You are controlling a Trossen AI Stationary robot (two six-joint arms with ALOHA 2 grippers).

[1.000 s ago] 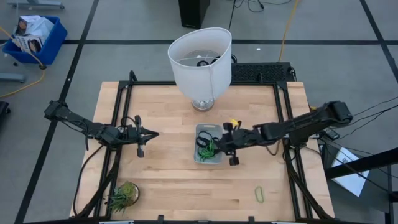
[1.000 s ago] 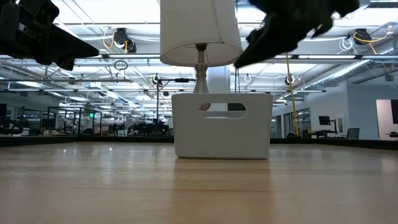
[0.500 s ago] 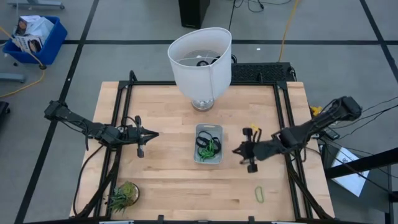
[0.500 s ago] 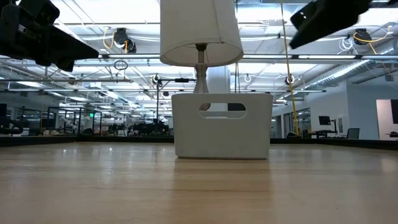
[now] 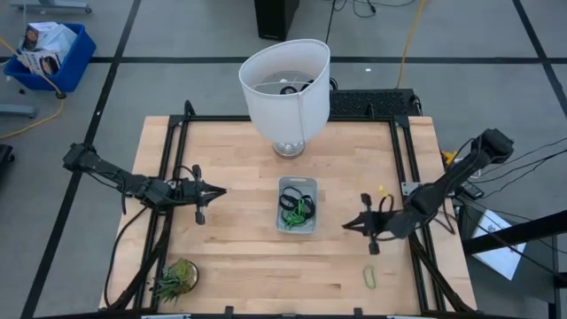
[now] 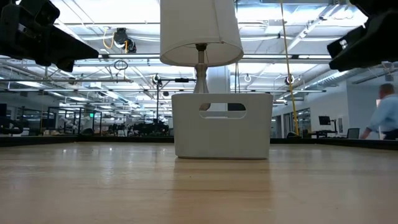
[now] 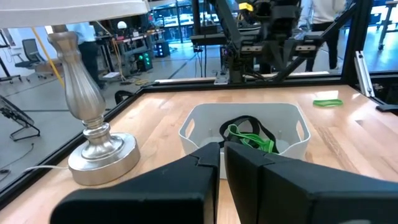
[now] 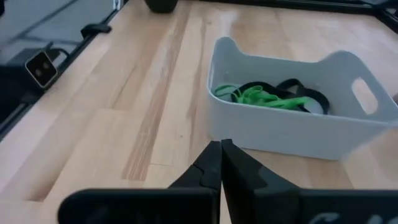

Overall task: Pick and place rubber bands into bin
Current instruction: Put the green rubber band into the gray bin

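The pale bin point(image 5: 298, 205) stands mid-table with green and black rubber bands point(image 5: 295, 208) lying inside it; they also show in the right wrist view point(image 8: 267, 96) and the left wrist view point(image 7: 247, 135). One light-green rubber band point(image 5: 369, 276) lies flat on the wood near the table's near right corner, seen too in the left wrist view point(image 7: 328, 102). My right gripper point(image 5: 347, 223) hovers right of the bin, shut and empty, pointing at it point(image 8: 219, 163). My left gripper point(image 5: 221, 190) waits left of the bin, shut with nothing in it point(image 7: 222, 151).
A white lampshade on a metal base point(image 5: 285, 84) stands behind the bin at the far edge. A small spiky green plant point(image 5: 177, 276) sits at the near left corner. Black frame rails point(image 5: 403, 159) run along both table sides. Bare wood lies between the bin and the near edge.
My right gripper has drawn back from over the bin toward the table's right and near edges, and now hangs beside the bin, closer to the loose green band. The bin and its bands have stayed put.
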